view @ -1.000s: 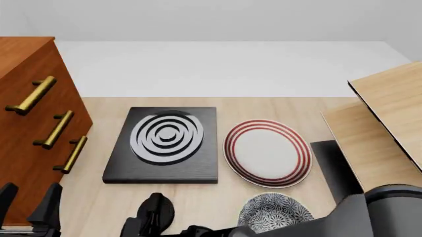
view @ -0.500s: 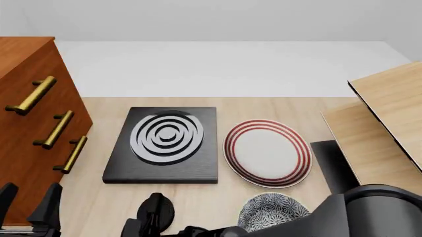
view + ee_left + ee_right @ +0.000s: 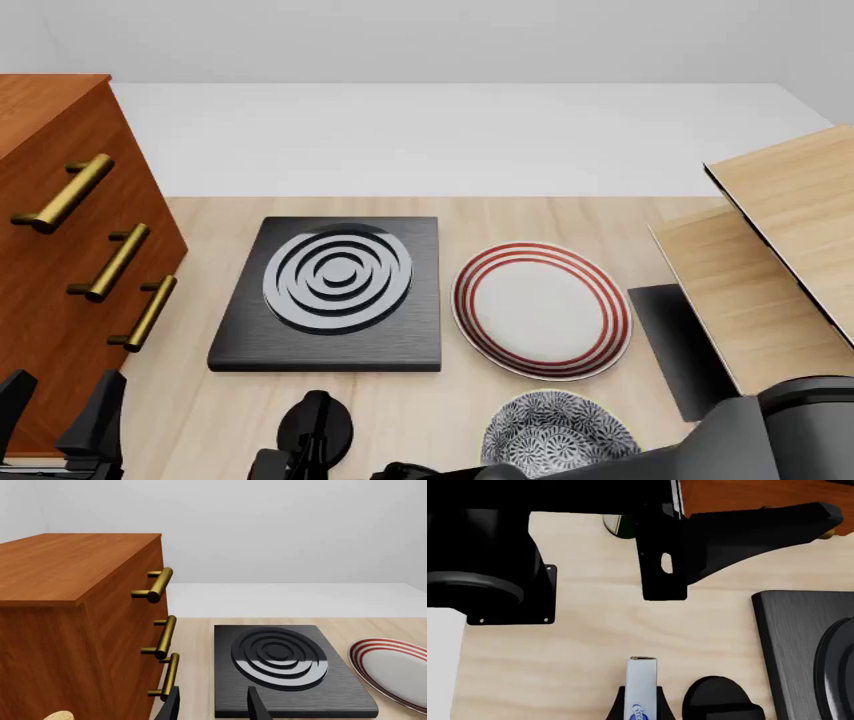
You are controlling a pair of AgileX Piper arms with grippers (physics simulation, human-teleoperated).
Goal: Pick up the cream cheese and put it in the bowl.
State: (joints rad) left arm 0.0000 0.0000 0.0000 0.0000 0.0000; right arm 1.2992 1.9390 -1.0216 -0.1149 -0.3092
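Cream cheese (image 3: 641, 687): pale carton with blue marks, stood on edge above the light wooden counter (image 3: 594, 630), grasped between the jaws of the right gripper (image 3: 640, 707). Bowl (image 3: 557, 432): dark floral-speckled, sat on the counter at the near edge, just beside the red-ringed white plate (image 3: 542, 309) and right of the black stove block (image 3: 331, 293). Left gripper (image 3: 213, 706): jaws released, held apart near the wooden drawer cabinet (image 3: 73, 610).

This looks like a pretend kitchen made on a computer. A black stove plate (image 3: 327, 295) with round rings sits in the middle of a wooden table (image 3: 214, 410). Right of it is a white plate (image 3: 541, 310) with red rings, with a speckled bowl (image 3: 554, 430) nearer. A brown drawer cabinet (image 3: 60, 260) with gold handles stands on the left.
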